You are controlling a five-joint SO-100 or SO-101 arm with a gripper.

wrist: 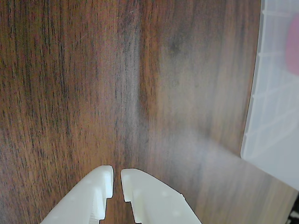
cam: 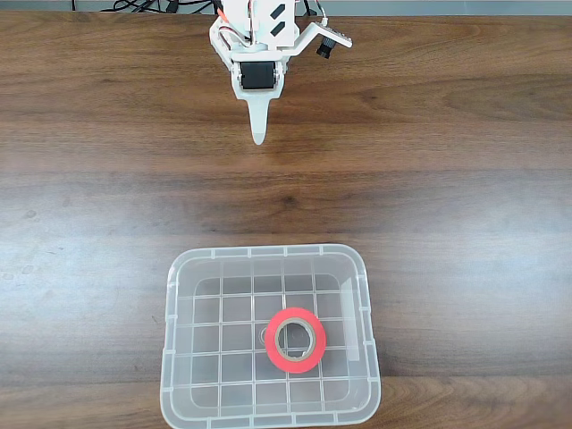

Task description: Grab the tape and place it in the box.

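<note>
Tape: red-orange roll (cam: 296,340) lying flat on the grid floor of the box, a little right of centre and toward the bottom of the fixed view; its beige core faces up. A blurred pink-red patch at the upper right edge of the wrist view (wrist: 294,44) is probably the same roll seen through the plastic.

Box: clear bin (cam: 175,340) at the bottom centre of the fixed view, its lower rim running off the frame; in the wrist view one corner and wall (wrist: 273,116) come in along the right edge.

Gripper: white gripper (cam: 258,134) at the top centre of the fixed view, well apart from the box, tip pointing down-frame toward it. In the wrist view (wrist: 117,179) the two fingers enter from the bottom edge with only a thin slit between their tips, so it is closed and holds nothing.

Table: bare dark wood (cam: 447,179) lies between gripper and box.

Step in hand: judging by how things lie, the placing is done, since the tape rests inside the box and the arm stands clear near its base.

Next move: little seems left; at most the arm needs to settle at rest, keeping away from the box so the roll is not disturbed.
</note>
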